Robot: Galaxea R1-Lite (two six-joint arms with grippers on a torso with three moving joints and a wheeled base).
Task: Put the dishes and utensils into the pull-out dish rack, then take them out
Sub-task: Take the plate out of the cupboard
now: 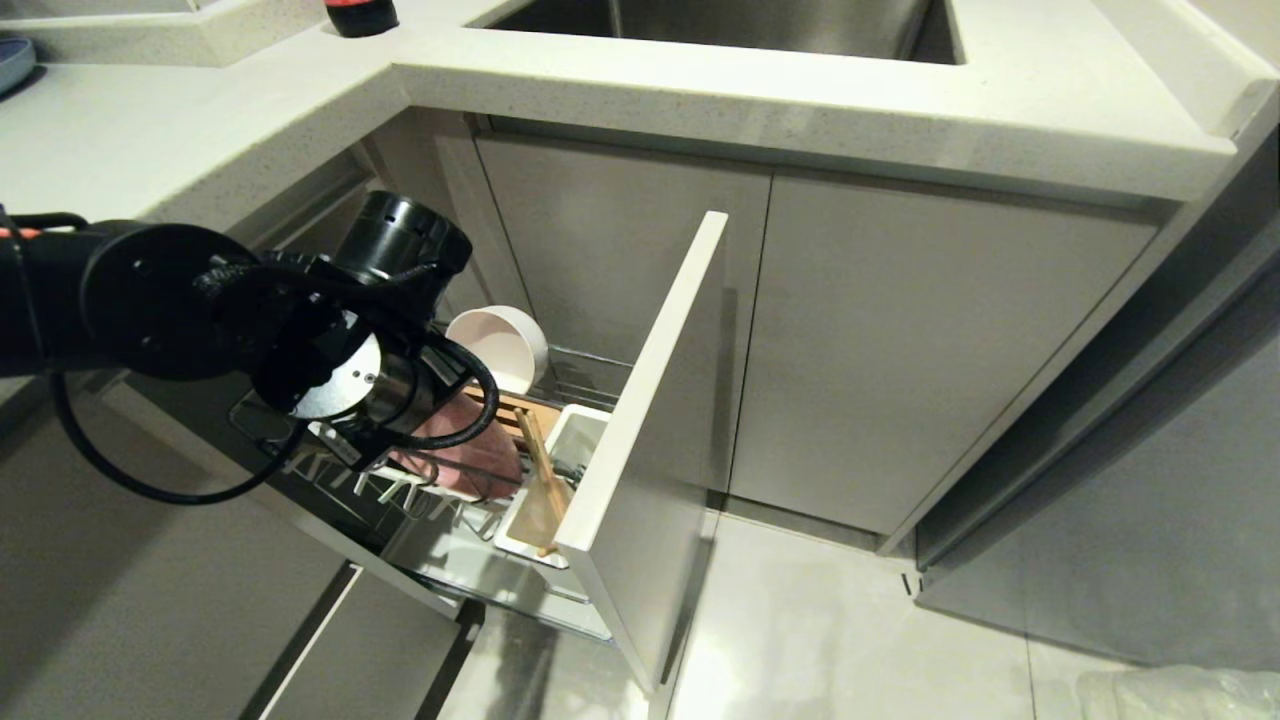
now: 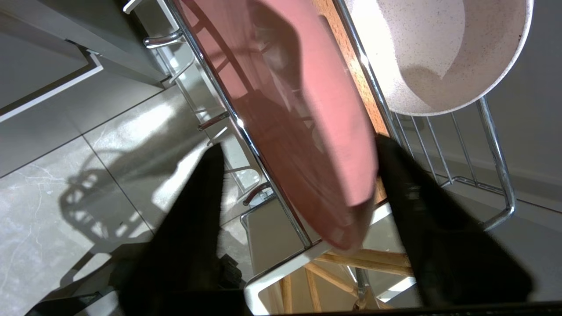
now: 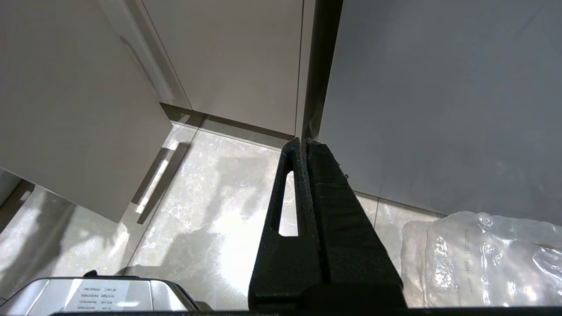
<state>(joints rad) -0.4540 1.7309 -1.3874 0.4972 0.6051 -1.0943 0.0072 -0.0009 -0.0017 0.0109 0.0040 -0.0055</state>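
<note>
- Under the counter, the pull-out dish rack (image 1: 600, 520) stands drawn out; salmon-pink plate (image 2: 281, 109) sits on edge between chrome wires, cream bowl (image 1: 497, 345) tilted just behind it, chopsticks (image 1: 540, 470) leaning in the white utensil cup (image 1: 560, 450) beside the front panel. Spoon not made out.
- Left gripper (image 2: 298, 151) straddles the plate's rim: fingers spread, one on each face. The finger on the bowl side looks at or very near the rim; the other stands apart. No firm pinch yet, as far as can be told.
- Right gripper (image 3: 303, 149) parked low over the floor, fingers pressed together, holding nothing.
- Handling, judged: plate rigid, glazed, likely slippery and breakable; moderately heavy for a rim pinch. Best hold is the upper rim, fingers well down both faces, then a lift along the slot.
- Obstacles: a chrome wire (image 2: 246, 131) runs close along one face of the plate, on the side of the apart finger, and could catch it. Bowl sits close; a tilting plate might knock it. Wooden strip (image 2: 364, 101) beneath, cup and chopsticks near the lift path.
</note>
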